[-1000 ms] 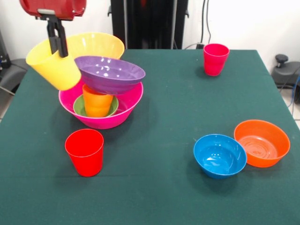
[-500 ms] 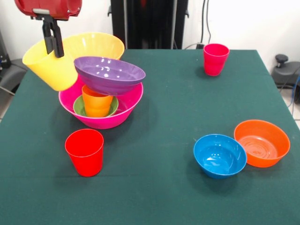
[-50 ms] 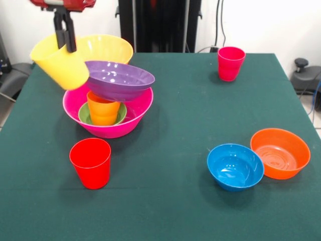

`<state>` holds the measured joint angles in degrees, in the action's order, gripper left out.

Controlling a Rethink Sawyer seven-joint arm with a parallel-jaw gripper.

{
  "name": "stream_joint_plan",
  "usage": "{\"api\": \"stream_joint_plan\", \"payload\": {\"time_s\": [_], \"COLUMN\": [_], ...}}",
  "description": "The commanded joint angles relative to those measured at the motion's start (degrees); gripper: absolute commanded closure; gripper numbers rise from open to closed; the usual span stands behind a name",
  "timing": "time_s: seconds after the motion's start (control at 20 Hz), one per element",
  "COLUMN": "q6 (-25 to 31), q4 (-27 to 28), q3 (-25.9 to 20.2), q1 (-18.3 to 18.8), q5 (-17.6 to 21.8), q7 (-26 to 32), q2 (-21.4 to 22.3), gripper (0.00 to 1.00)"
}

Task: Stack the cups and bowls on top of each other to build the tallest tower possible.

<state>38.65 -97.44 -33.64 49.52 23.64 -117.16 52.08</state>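
At the upper left of the frame the gripper (image 3: 65, 41) pinches the rim of the yellow cup (image 3: 61, 64), which hangs tilted in the air beside the purple bowl (image 3: 120, 79). That bowl rests tilted on the orange cup (image 3: 103, 110), standing in the green bowl (image 3: 86, 114) inside the hot-pink bowl (image 3: 131, 118). The orange-yellow bowl (image 3: 106, 48) sits behind. The red cup (image 3: 91, 162) stands below them on the green table (image 3: 170, 125).
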Motion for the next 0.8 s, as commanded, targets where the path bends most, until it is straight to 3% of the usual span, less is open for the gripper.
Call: {"api": "stream_joint_plan", "payload": {"time_s": [0.05, 0.8], "q6": [4.78, -0.96], "q4": [-8.26, -15.41], "q3": [1.92, 5.63], "q1": [-3.96, -5.94], "q5": [0.04, 0.58], "q7": [1.00, -4.16], "q2": [5.24, 5.48], "gripper": [1.00, 1.00]}}
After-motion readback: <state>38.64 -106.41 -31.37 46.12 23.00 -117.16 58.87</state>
